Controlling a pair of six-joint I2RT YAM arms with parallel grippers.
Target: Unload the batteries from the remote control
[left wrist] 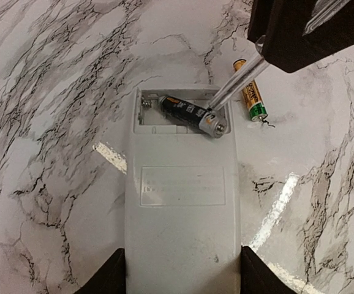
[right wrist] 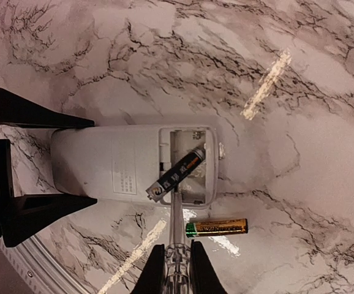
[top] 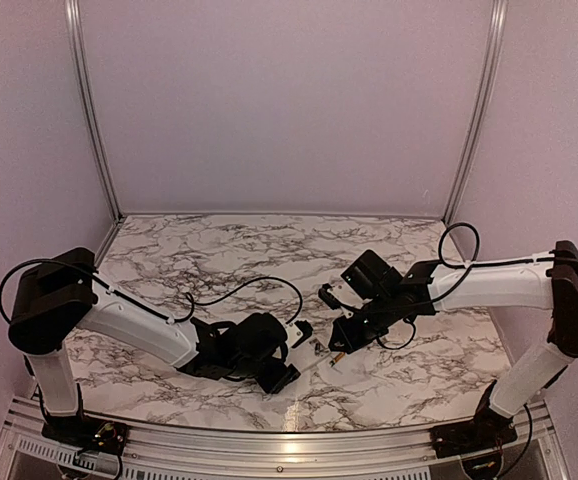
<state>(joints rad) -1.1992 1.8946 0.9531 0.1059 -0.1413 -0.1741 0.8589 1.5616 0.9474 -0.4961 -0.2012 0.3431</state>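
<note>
The white remote control [left wrist: 182, 202] lies back-up on the marble table with its battery compartment open. My left gripper [left wrist: 182, 278] is shut on its near end, one finger on each long side. The black battery [left wrist: 189, 113] lies askew in the compartment, one end lifted over the rim. The orange-gold battery [left wrist: 250, 98] lies on the table beside the remote. My right gripper [right wrist: 176, 269] is shut on a thin clear-handled rod [right wrist: 176, 226] whose tip sits under the black battery [right wrist: 176, 174]. The gold battery [right wrist: 217, 228] lies just right of the rod.
In the top view both arms meet at the front middle of the marble table [top: 269, 250], the left gripper [top: 287, 360] close to the right gripper [top: 341, 345]. Purple walls enclose the back and sides. A metal rail [top: 269, 440] runs along the near edge.
</note>
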